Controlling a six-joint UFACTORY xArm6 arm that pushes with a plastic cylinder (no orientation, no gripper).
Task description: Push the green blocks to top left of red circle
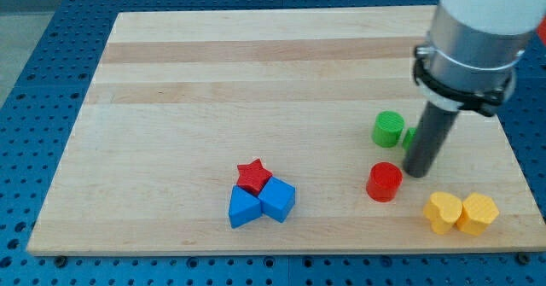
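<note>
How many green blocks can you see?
2. One green round block sits straight behind the red circle. A second green block peeks out right beside it, mostly hidden behind my rod, whose tip is just right of the red circle.

No readable text, label, brand, number or sign shows anywhere in this view.

The wooden board (171, 90) carries green (388, 129), red (385, 182), yellow (444, 212) and blue blocks (277, 199), plus a red star (253, 176).
</note>
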